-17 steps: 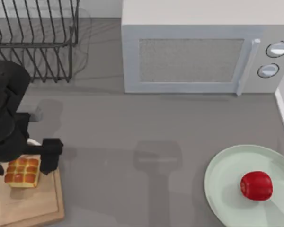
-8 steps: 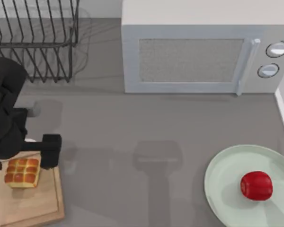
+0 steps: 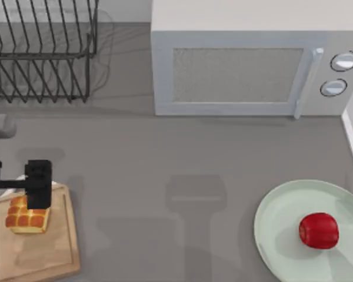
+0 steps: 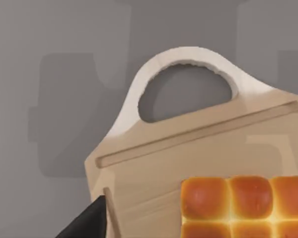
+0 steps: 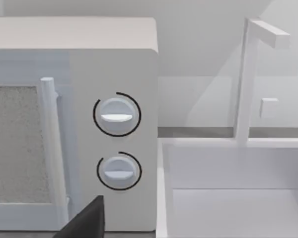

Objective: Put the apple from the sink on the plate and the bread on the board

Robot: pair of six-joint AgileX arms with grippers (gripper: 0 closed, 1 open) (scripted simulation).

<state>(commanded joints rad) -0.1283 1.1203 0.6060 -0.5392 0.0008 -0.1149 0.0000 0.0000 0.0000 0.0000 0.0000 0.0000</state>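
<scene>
Bread [image 3: 27, 215]: square golden bun with a grid-scored top, lying flat on the board at about 8 o'clock of the top view; in the left wrist view its glossy top [image 4: 243, 206] sits just inside the board's grooved border, on the side toward the loop handle.
Board [image 3: 47, 252]: light wooden rectangle at the tabletop's left near corner, white loop handle [image 4: 184, 59] pointing toward 12 o'clock; bare wood shows around the bun on the near and right sides.
Left gripper [image 3: 37, 183]: black, hanging over the handle end of the board, just at the bun's far edge; whether it touches the bun cannot be told, and whether its fingers are apart or together cannot be told either.
Apple [image 3: 319, 230]: glossy red, resting inside the plate at about 4 o'clock, a little right of the plate's middle.
Plate [image 3: 276, 214]: wide pale mint-green dish with a shallow rim, at the tabletop's right near corner, well apart from the board.
Tabletop [image 3: 182, 158]: grey, bare between board and plate.
Microwave [image 3: 247, 70]: white, at 12 to 1 o'clock, door handle and two round dials [image 5: 116, 115] on its right side.
Dish rack [image 3: 41, 47]: black wire, at 11 o'clock, left of the microwave.
Sink [image 5: 238, 188]: white basin beside the microwave in the right wrist view, with a white faucet [image 5: 248, 74] standing upright at its far rim.
</scene>
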